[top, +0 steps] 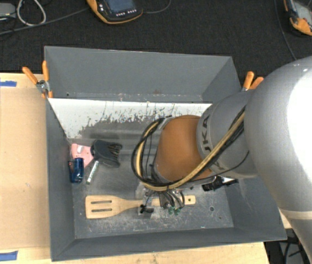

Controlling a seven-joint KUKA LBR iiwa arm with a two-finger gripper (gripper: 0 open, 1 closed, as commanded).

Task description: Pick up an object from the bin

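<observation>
- Wooden spatula with long slots in its flat end lies flat on the floor of the grey bin, close to the near wall.
- Its flat end points to the left side of the bin, and its handle runs to the right.
- The gripper is low over the handle, and it hides the middle of the handle.
- A short bit of the handle's tip sticks out on the right side of the gripper.
- I cannot tell if the gripper is open or closed, or if it has hold of the handle, because dark parts and wires cover that spot.
- A round orange cover sits on the wrist just above the gripper, and black and yellow cables loop around it.
- The big silver arm comes in from the right and covers the right side of the bin.
- A few other small things lie together by the left wall, well apart from the gripper.
- One is a small pink thing, and a blue tube lies just below it.
- A black thing that looks like a brush head lies just right of the pink one.
- A thin silver stick lies tilted between the blue tube and the black thing.
</observation>
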